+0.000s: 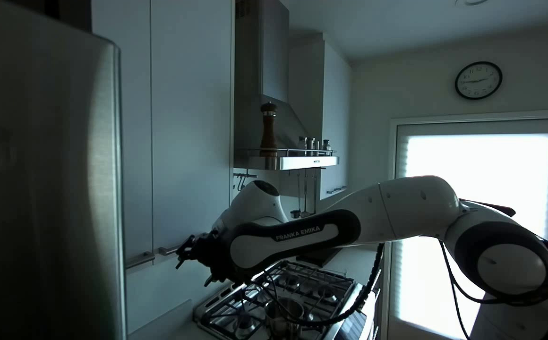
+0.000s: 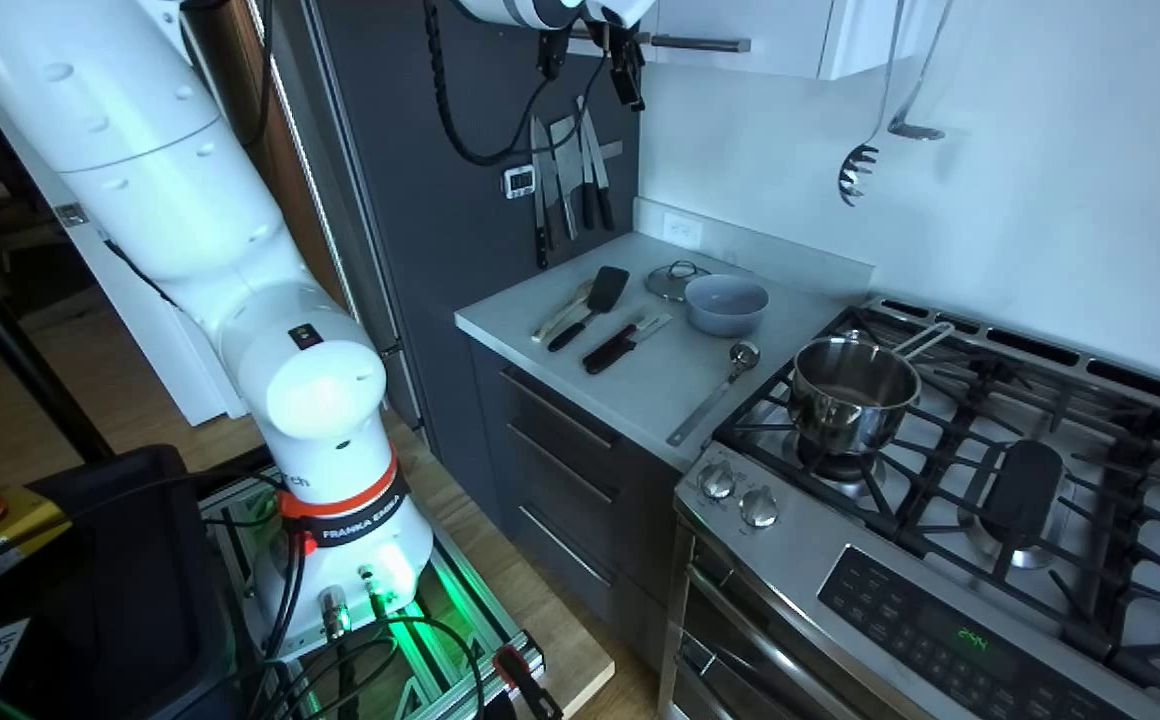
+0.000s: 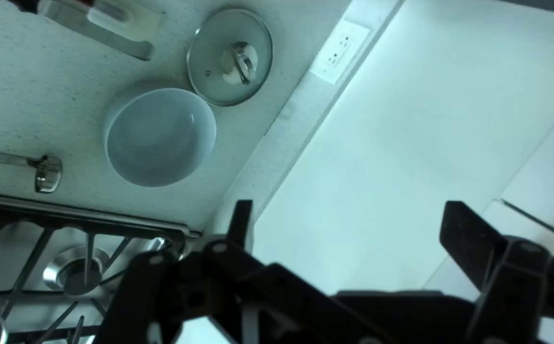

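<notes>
My gripper (image 3: pixel 347 210) is open and empty, its two black fingers wide apart with the pale wall behind them in the wrist view. It also shows in both exterior views, raised above the counter near the upper cabinet handles (image 1: pixel 192 273) (image 2: pixel 628 70). It touches nothing that I can see. Below it on the counter stand a light blue-grey bowl (image 3: pixel 160 138) (image 2: pixel 727 308) and a glass lid with a metal handle (image 3: pixel 229 57) (image 2: pixel 675 281). A metal ladle (image 3: pixel 47 174) (image 2: pixel 715 400) lies nearer the stove. A steel pot (image 2: pixel 852 400) sits on the stove's corner burner.
The gas stove (image 2: pixel 950 480) adjoins the counter (image 2: pixel 630 400). A black spatula (image 2: pixel 600 295) and dark-handled utensils (image 2: pixel 615 348) lie on the counter. Knives hang on the dark panel. Utensils (image 2: pixel 858 170) hang above the stove. A range hood (image 1: pixel 274 56) and fridge (image 1: pixel 42 189) stand nearby.
</notes>
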You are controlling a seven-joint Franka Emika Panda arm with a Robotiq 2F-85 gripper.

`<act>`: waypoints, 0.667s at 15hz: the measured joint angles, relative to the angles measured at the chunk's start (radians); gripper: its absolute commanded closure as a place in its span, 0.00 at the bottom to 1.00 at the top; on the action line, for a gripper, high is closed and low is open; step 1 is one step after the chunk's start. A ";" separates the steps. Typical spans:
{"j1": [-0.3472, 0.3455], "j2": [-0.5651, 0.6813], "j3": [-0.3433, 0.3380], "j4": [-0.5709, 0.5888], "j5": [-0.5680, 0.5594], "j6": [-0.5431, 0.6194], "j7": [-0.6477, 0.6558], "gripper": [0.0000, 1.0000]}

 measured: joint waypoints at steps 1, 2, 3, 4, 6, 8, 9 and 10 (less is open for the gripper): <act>0.000 0.009 -0.007 0.002 0.007 0.031 0.000 0.00; 0.001 0.015 -0.013 0.002 0.018 0.054 -0.001 0.00; 0.001 0.017 -0.019 0.002 0.032 0.066 -0.005 0.00; 0.001 0.017 -0.026 0.003 0.044 0.074 -0.006 0.00; 0.002 0.015 -0.035 0.006 0.072 0.083 -0.006 0.00; 0.010 0.015 -0.042 0.018 0.124 0.083 -0.006 0.00; 0.013 0.015 -0.044 0.025 0.145 0.083 -0.006 0.00; 0.016 0.014 -0.045 0.031 0.163 0.083 -0.006 0.00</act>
